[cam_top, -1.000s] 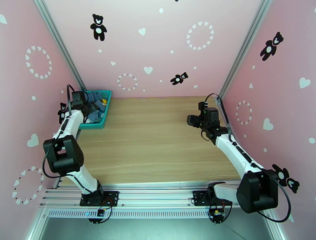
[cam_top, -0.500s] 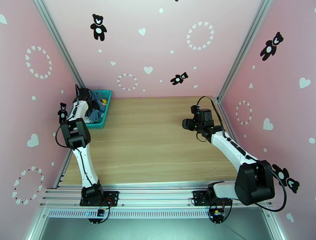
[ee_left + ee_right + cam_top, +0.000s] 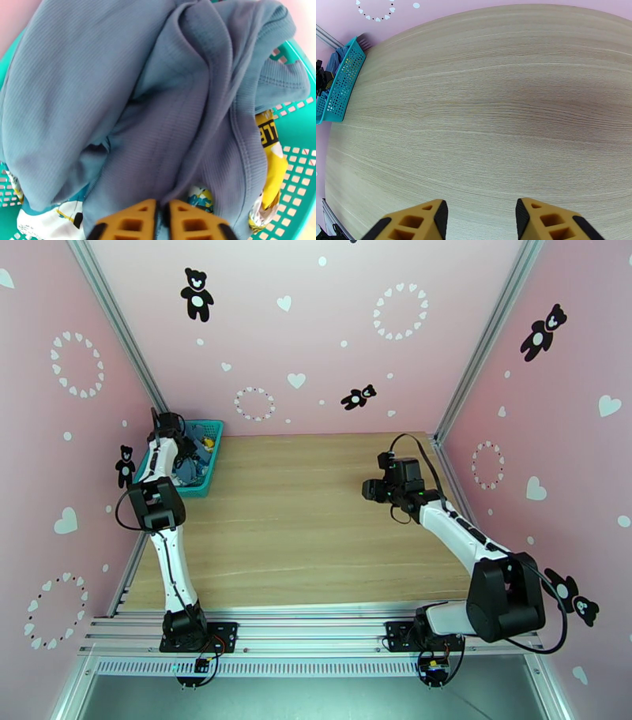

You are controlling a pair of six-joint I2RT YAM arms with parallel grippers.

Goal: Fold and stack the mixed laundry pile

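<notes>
At the far-left corner of the light wooden desk, the teal plastic mesh basket holds both garments. In it, the left fingers are pressed together, clamped on a fold of the plain dusty-blue ribbed tank top, which lies crumpled on top & covers most of the basket. The white cloth w/ yellow-and-blue print sits under it, peeking out at the right side & lower-left corner of the left wrist view. Over bare desk, the right fingers stand apart w/ nothing btwn them, well apart from the basket.

Vs. 1 sec ago: the left arm's elbow was low & out to the left. Now it's raised nearer the basket, forearm reaching down into it, and the fingers have come together on the tank top. The right arm has swung a little toward desk centre. Vs. half a sec ago, both arms barely shifted. Both garments haven't left the basket.
</notes>
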